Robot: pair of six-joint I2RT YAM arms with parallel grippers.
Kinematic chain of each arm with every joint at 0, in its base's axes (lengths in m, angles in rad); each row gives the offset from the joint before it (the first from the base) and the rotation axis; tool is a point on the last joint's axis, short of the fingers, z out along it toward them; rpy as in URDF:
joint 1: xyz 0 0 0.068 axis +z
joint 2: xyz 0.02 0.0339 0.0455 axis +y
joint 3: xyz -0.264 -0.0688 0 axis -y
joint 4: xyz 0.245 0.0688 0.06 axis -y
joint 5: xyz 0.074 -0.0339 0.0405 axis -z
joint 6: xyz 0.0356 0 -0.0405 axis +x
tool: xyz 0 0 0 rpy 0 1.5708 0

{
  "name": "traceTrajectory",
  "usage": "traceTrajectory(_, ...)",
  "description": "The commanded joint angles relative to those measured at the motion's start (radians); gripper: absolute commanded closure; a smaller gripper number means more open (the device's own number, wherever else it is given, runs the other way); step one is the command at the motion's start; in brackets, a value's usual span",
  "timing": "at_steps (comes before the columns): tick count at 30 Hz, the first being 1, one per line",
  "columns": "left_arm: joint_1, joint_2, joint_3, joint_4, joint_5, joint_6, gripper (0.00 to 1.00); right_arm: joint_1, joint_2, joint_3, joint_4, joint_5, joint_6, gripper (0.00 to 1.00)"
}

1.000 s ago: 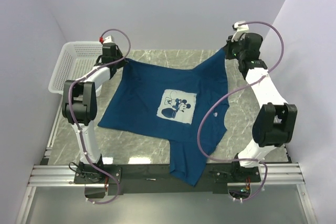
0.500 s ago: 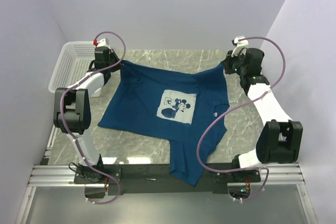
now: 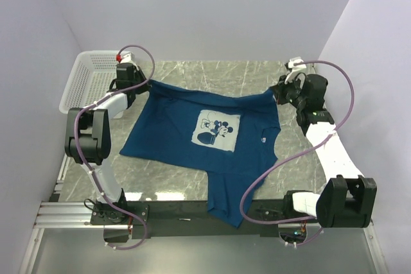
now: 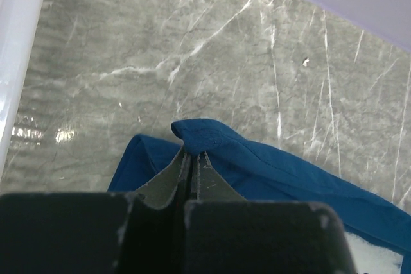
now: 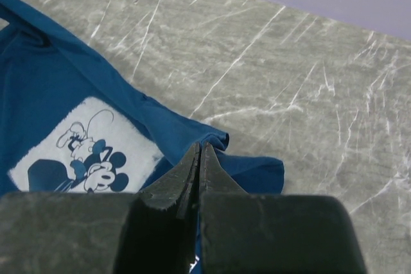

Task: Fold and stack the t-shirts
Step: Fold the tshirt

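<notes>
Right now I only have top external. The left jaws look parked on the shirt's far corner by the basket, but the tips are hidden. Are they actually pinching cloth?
Observer: Yes. In the left wrist view the left jaws are shut, with a fold of the t-shirt edge wrapped over their tips.
Operator: Right side?
Observer: In the right wrist view the right jaws are shut too, with a bunched bit of the shirt's edge caught between the tips.
Operator: Is the cloth lifted there?
Observer: Yes, it's held up off the table. The print looks smooth, left of those tips, over the marble table.
</notes>
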Motion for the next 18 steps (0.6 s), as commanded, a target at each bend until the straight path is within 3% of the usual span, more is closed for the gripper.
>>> traceTrajectory(1, 0.005, -0.061, -0.012, 0.04, 0.019, 0.017, 1.0, -0.007, -0.047, -0.027, 0.022, -0.018, -0.018, 1.0)
traceTrajectory(18, 0.023, -0.102, -0.091, 0.032, -0.004, 0.023, 0.99, -0.013, -0.114, -0.101, 0.008, -0.001, -0.036, 1.0)
